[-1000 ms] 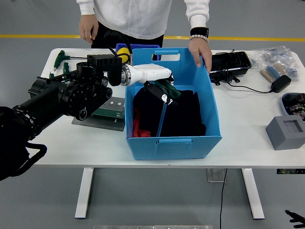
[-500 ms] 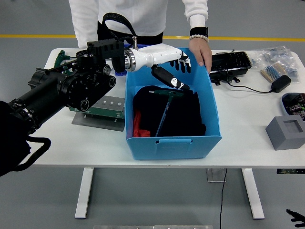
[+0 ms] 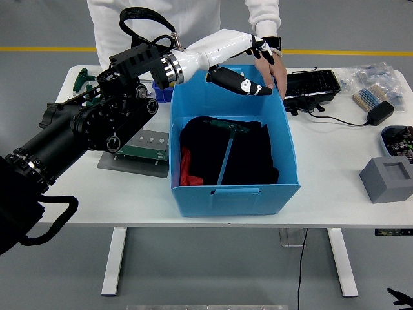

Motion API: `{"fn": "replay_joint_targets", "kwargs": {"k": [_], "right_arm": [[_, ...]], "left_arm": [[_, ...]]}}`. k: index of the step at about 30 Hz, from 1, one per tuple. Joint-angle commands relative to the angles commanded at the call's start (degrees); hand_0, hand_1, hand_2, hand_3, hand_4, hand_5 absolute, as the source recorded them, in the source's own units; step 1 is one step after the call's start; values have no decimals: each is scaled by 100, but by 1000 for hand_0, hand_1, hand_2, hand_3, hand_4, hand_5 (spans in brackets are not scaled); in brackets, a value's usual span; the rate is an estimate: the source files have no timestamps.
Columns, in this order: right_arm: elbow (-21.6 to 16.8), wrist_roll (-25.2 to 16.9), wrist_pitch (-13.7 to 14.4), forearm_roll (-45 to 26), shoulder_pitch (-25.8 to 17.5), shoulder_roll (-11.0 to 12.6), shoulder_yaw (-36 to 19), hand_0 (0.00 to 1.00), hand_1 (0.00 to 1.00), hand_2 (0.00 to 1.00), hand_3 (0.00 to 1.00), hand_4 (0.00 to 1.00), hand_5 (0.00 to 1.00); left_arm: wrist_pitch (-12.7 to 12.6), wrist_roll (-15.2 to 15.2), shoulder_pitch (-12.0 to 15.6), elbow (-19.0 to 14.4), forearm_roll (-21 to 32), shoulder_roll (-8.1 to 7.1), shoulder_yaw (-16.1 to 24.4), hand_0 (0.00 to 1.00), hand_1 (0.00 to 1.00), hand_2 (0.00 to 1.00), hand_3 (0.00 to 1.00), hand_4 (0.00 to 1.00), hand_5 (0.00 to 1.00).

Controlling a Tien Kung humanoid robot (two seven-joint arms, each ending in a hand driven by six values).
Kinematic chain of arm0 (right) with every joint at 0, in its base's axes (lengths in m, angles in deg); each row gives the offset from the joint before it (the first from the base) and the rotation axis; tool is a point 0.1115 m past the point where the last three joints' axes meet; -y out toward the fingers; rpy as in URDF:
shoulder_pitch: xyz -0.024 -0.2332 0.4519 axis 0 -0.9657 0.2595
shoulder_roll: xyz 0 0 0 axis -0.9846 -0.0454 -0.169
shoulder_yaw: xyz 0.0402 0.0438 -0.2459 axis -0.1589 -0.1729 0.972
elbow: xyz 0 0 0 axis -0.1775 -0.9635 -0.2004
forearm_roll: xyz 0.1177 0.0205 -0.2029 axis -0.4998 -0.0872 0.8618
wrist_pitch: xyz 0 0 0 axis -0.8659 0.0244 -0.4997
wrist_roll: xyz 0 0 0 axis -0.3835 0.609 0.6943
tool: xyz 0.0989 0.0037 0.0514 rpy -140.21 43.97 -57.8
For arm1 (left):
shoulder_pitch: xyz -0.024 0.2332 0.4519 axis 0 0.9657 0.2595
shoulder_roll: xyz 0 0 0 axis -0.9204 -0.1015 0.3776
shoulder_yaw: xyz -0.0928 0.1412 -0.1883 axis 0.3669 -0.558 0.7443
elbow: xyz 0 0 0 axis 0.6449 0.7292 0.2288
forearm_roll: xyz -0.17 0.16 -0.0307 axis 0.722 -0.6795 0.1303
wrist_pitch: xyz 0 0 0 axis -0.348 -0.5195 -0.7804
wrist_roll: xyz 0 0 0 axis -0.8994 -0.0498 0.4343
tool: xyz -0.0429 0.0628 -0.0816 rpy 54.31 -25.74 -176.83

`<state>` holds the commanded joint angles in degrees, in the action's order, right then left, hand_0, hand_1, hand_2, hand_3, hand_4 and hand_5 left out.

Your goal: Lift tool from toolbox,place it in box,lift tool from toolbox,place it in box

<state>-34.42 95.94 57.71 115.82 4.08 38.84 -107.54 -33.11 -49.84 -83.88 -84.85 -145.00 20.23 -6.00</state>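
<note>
hand (image 3: 242,64) raised above box (image 3: 284,145), fingers apparently open, empty.

one blue box (image 3: 232,187), one green t-handle tool (image 3: 227,148) inside it, one robot hand (image 3: 242,64), one person's hand (image 3: 271,68) far side, one grey foam block (image 3: 387,179) right, one black device with a cable.

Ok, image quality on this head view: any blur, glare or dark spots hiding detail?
Head view: evenly lit and sharp; no motion blur on the left hand raised above the blue box. The black cloth inside reads as a flat dark mass with its folds lost. The T-handle tool on it remains clear. Shadows soft.
</note>
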Motion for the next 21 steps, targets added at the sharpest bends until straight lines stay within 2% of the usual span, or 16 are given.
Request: {"fn": "replay_joint_targets", "kwargs": {"k": [4,5,10,11,16,17,21], "right_arm": [[5,1,5,-7,-40,-25,-7,617,597,665,541,775,654],[8,1,5,3,-52,-31,-12,616,598,667,541,774,653],[19,1,8,10,-125,-57,-34,616,598,667,541,774,653],[21,-1,10,6,-134,-61,-34,616,599,667,541,774,653],[32,2,13,30,-168,-86,-57,616,599,667,541,774,653],[33,1,14,36,-177,-93,-62,617,598,667,541,774,653],[39,5,14,68,-201,-112,-83,617,598,667,541,774,653]], "left_arm": [[95,237,344,-413,-251,-133,613,644,686,742,695,948,701],[135,293,435,-526,-319,-209,751,571,652,707,691,952,709],[262,623,942,-1134,-542,-585,1388,571,652,707,691,952,709],[276,666,1037,-1236,-577,-643,1491,456,582,651,688,951,718],[329,886,1589,-1739,-863,-934,1966,456,582,651,688,951,718],[324,943,1716,-1837,-906,-979,2064,426,566,641,689,950,719],[218,1295,2310,-2234,-912,-1065,2572,426,566,641,689,950,719]]}}
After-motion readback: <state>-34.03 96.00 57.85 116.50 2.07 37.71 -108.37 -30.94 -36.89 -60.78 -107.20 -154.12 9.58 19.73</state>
